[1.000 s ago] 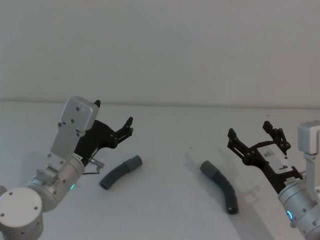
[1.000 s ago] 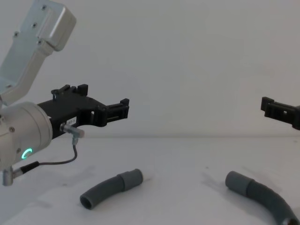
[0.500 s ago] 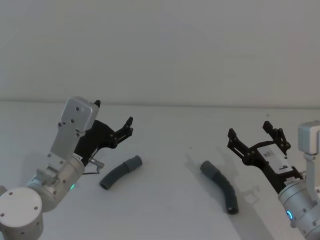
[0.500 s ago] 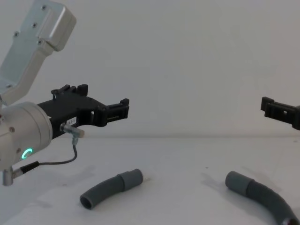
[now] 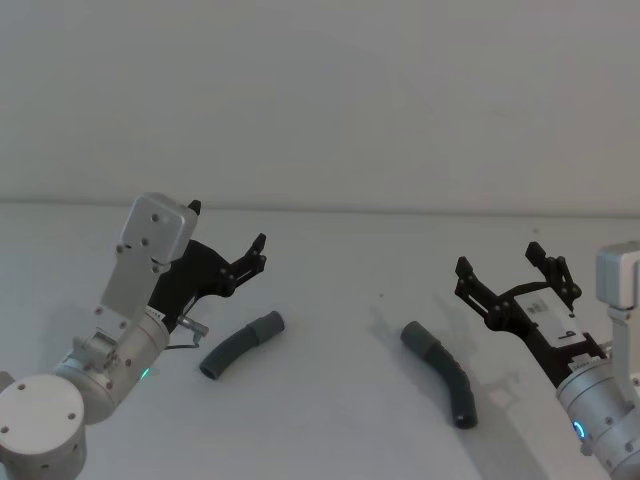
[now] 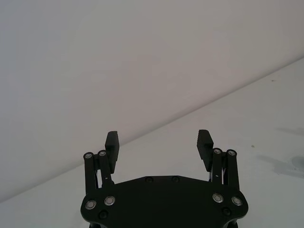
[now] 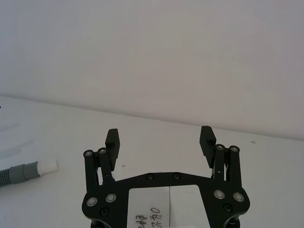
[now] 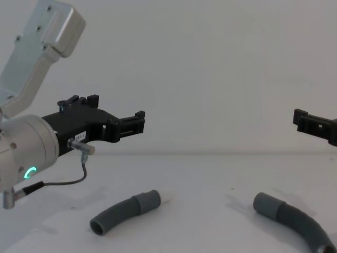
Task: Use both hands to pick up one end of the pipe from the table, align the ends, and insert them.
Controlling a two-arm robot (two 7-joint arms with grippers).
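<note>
Short hose [image 5: 240, 343]: on table [image 5: 330, 420]
Left gripper [image 6: 158, 138]: spread, empty, beside short hose
Right gripper [image 7: 160, 135]: spread, empty, well right of short hose
Long hose [image 5: 445, 374]: right of short hose

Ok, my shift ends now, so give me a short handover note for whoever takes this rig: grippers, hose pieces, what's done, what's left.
Left gripper: open, empty, raised above the table beside the short hose piece.
Right gripper: open, empty, raised beside the long hose piece.
Both pieces lie apart on the table, cuffed ends toward the middle.
Done: nothing grasped yet.
Left to do: grasp both pieces, align the ends, insert.
</note>
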